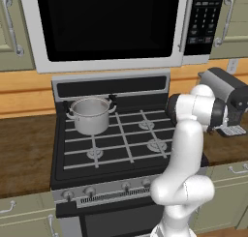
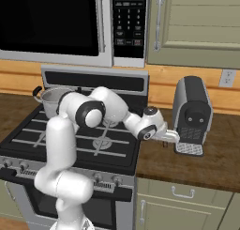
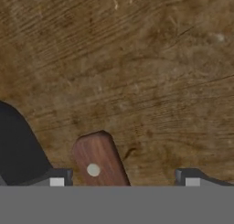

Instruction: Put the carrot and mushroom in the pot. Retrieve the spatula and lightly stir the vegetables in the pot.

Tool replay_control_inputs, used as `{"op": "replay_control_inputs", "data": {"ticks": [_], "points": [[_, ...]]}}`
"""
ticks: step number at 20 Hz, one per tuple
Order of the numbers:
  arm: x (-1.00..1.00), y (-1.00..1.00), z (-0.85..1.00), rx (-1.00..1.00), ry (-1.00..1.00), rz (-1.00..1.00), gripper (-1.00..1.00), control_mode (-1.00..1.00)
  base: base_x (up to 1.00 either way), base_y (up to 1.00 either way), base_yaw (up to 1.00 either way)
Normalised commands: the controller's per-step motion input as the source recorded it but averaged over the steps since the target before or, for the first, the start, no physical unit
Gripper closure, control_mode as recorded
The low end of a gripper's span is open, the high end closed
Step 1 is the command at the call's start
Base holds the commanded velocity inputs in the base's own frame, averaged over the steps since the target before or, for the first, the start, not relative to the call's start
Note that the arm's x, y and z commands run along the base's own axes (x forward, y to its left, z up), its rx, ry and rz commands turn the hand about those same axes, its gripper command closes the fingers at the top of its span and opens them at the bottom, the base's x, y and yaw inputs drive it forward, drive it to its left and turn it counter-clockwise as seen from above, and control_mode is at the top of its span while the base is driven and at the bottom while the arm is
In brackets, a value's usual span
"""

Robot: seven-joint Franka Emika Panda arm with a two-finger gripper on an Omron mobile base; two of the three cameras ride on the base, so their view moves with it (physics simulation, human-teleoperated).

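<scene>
Reaching right and low, the white arm hangs its gripper (image 3: pixel 123 177) over the wooden counter (image 3: pixel 137 72), jaws apart around a spatula handle (image 3: pixel 98 161). Pot (image 1: pixel 90 114) on the stove's (image 1: pixel 121 139) back-left burner.

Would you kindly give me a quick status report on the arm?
Gripper low over wooden counter, jaws straddling a wooden handle, not clamped. Pot on stove's rear-left burner. Coffee machine close beside the hand.
</scene>
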Motion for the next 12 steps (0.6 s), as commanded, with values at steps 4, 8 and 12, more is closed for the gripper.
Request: {"op": "replay_control_inputs", "data": {"ticks": [4,8,12], "points": [[0.35,-0.39,-0.19,0.04,0.0,0.09,-1.0,-1.0,0.0,0.0,0.0],[0.3,-0.15,-0.33,0.04,0.04,0.1,-1.0,-1.0,0.0,0.0,0.0],[0.0,0.1,-0.4,0.06,0.13,0.13,-1.0,-1.0,0.0,0.0,0.0]]}}
